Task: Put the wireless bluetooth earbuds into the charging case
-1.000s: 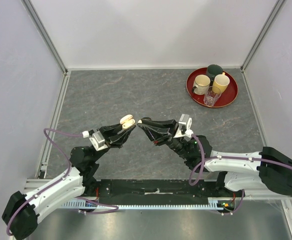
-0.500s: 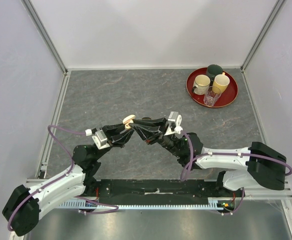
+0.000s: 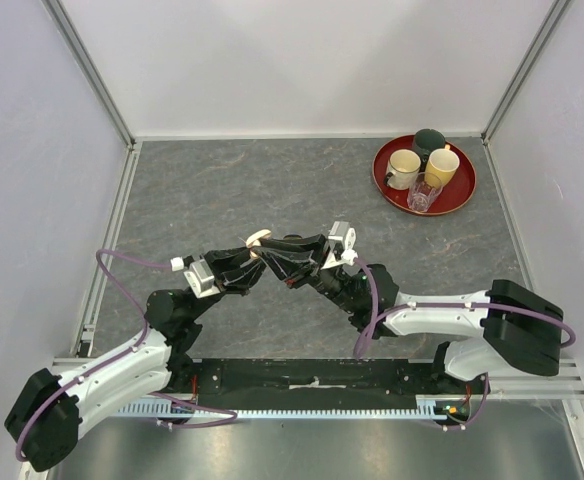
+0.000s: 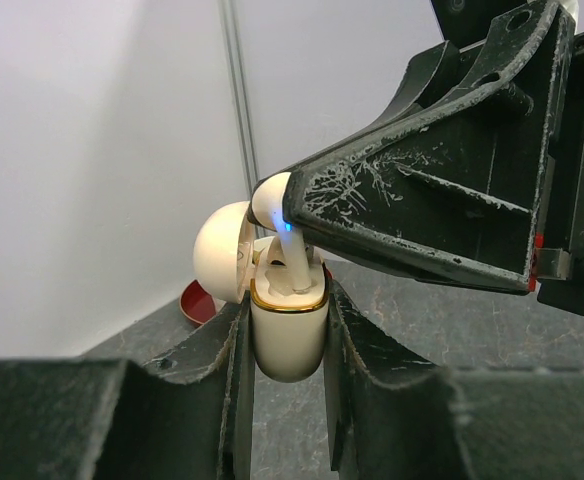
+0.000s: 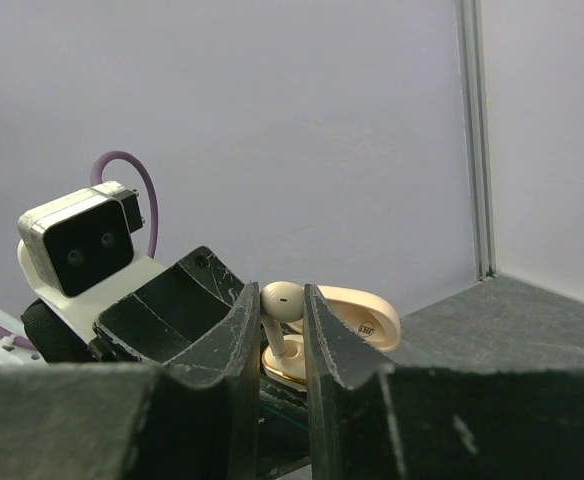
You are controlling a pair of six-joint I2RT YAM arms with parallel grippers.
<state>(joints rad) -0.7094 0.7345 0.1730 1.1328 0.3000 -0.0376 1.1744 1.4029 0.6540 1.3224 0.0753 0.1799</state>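
Observation:
My left gripper point(image 4: 286, 330) is shut on a cream-white charging case point(image 4: 287, 330) with a gold rim, its lid point(image 4: 222, 250) hinged open to the left. My right gripper point(image 5: 283, 300) is shut on a cream-white earbud point(image 5: 281, 299); the bud's stem reaches down into the case's socket point(image 5: 292, 360). In the left wrist view the earbud point(image 4: 292, 265) shows a blue light and its stem sits in the case opening. In the top view both grippers meet at the case point(image 3: 258, 238), left gripper point(image 3: 246, 262), right gripper point(image 3: 272, 258). The black earbuds are out of view.
A red tray point(image 3: 462, 195) at the back right holds a white cup point(image 3: 404, 166), a yellow cup point(image 3: 441, 165), a dark cup point(image 3: 429, 140) and a clear glass point(image 3: 423, 194). Grey walls enclose the dark table on three sides.
My right gripper has moved left with the earbud until it meets the case in my left gripper. The case has shifted slightly with the left arm.

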